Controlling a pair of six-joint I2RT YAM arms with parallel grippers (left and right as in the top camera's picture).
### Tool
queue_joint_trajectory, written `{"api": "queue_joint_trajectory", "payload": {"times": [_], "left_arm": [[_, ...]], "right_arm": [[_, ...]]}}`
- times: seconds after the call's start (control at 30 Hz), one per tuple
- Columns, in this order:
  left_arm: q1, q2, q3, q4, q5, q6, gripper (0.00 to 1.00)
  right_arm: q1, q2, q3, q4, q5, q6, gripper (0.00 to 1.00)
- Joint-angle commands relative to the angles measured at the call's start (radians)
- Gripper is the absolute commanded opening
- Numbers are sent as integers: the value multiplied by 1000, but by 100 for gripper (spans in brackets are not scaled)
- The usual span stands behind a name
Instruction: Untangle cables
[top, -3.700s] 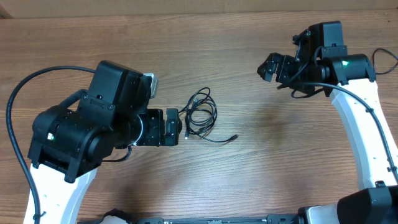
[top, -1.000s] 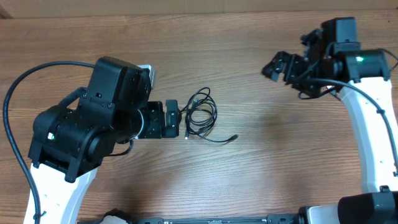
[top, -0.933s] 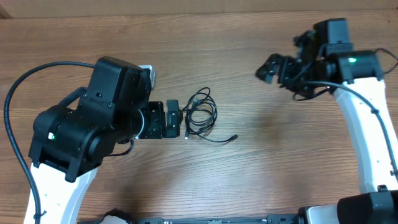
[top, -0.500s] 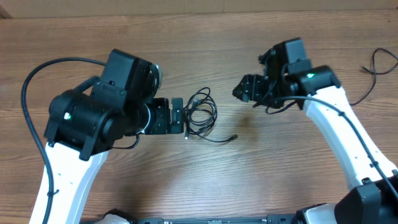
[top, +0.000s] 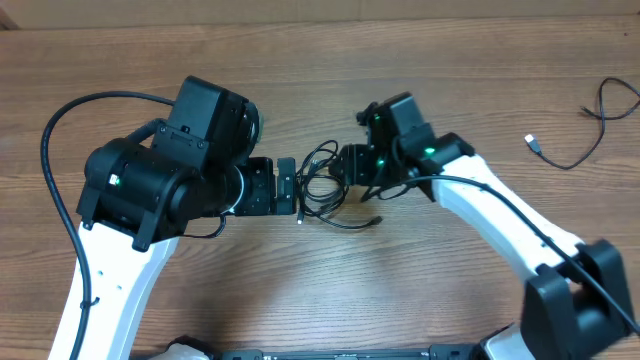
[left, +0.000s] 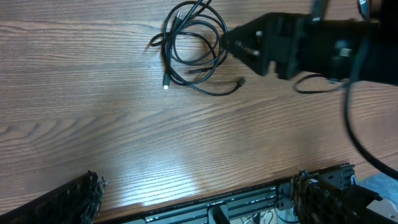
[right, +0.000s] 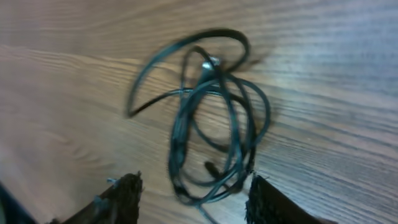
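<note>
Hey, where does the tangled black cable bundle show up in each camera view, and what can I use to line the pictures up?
Overhead: cable bundle at picture centre, just left of the right gripper.
Left wrist: bundle at top centre, right gripper at its right edge.
Right wrist: bundle fills the middle, above the fingers.
Shared landmark: the right gripper, next to the bundle in all three.

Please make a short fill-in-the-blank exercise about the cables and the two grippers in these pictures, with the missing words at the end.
1. The tangled cables lie on a ___ table.
2. Seen from overhead, they lie ___ the left gripper and the right gripper.
3. The left gripper's fingers stand wide ___.
4. One loose cable lies apart, far on the ___ gripper's side.
Missing words: wooden; between; open; right.
</note>
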Motion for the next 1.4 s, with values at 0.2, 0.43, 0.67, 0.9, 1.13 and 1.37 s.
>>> {"api": "queue_joint_trajectory", "payload": {"times": [0.2,0.43,0.67,0.9,1.13,1.37], "left_arm": [[-6,-2,-5,-9,-5,-14,99],[-6,-2,-5,-9,-18,-14,100],[-6,-2,-5,-10,-17,-14,99],[-6,-2,-5,-10,-18,-14,99],[-6,-2,-5,-9,-18,-14,100],[-6,-2,-5,10,-18,-14,99]], "right_arm": [[0,100,-11,6,79,63,45],[0,102,-10,3,24,63,12],[-2,87,64,-26,-14,43,4],[-1,-24,297,-194,-13,-63,4],[2,-138,422,-280,-126,-149,4],[1,-124,422,-307,-65,-185,4]]}}
